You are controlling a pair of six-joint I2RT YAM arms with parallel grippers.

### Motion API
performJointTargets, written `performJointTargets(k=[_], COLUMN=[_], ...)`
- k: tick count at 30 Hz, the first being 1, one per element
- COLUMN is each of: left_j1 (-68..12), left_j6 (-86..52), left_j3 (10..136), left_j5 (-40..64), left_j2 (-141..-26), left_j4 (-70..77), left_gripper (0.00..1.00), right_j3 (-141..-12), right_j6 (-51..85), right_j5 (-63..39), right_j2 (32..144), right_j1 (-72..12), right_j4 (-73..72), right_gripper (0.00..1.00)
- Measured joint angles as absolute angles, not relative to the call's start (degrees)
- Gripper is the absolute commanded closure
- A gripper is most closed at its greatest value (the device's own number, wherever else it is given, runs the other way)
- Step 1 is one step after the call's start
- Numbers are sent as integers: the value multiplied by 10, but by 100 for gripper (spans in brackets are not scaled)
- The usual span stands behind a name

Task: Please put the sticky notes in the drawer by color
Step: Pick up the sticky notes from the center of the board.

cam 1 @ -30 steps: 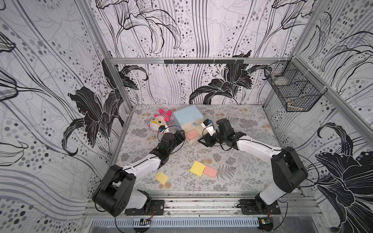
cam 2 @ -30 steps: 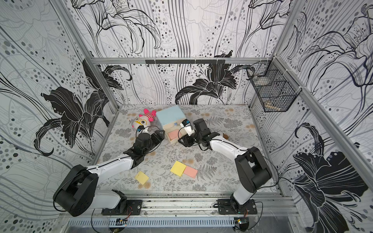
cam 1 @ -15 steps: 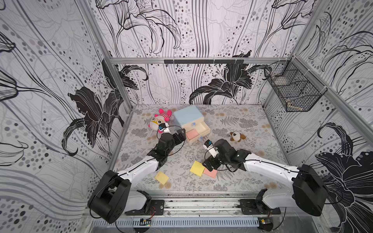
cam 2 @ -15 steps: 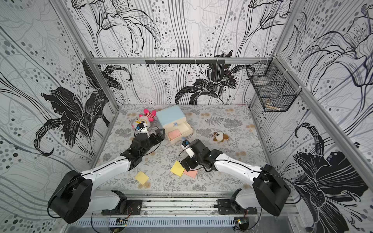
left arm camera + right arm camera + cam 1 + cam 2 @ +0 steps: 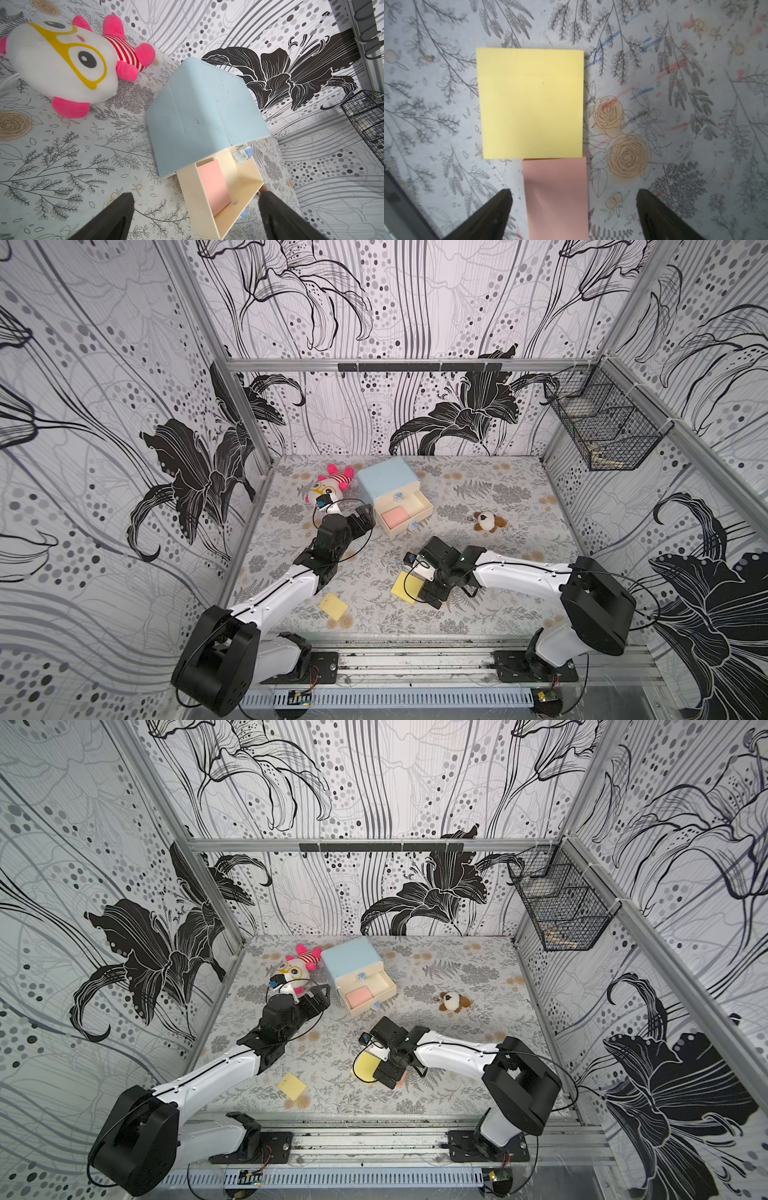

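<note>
The drawer, a pale blue chest, stands at the back of the table with its lowest cream drawer pulled out. One pink sticky note pad lies in that drawer. My left gripper is open just left of the chest, and the open drawer shows ahead between its fingers. My right gripper hovers open over a yellow pad and a pink pad, which lies between its fingers and is overlapped by the yellow one. A second yellow pad lies near the front.
A white plush with pink ears lies left of the chest, right behind my left wrist. A small brown and white plush lies to the chest's right. A wire basket hangs on the right wall. A metal rail runs along the front.
My right arm has swung back from the drawer to the front middle and now hangs over the yellow and pink pads, jaws wide. The left gripper has opened a little wider beside the chest.
</note>
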State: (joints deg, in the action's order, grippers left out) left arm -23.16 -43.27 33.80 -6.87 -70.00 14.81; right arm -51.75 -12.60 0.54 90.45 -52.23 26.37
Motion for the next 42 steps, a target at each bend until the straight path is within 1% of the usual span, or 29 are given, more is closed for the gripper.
performJointTargets(k=[4, 9, 18, 21, 42], left_j1=[-228, -227, -224, -224, -224], left_j6=[-432, -432, -433, -432, -432], left_j3=[337, 337, 333, 332, 332], left_j5=[-69, -69, -69, -68, -67], left_j2=[-700, -700, -700, -700, -701], left_j4=[139, 137, 137, 137, 137], left_gripper=[2, 2, 3, 3, 3], right_j3=[-517, -519, -519, -520, -524], right_j6=[-145, -158, -162, -163, -161], right_j5=[5, -7, -27, -35, -36], right_j2=[927, 941, 946, 949, 952], right_j1=[-522, -522, -518, -513, -509], right_j4=[264, 260, 259, 256, 248], right_gripper=[2, 12, 24, 31, 40])
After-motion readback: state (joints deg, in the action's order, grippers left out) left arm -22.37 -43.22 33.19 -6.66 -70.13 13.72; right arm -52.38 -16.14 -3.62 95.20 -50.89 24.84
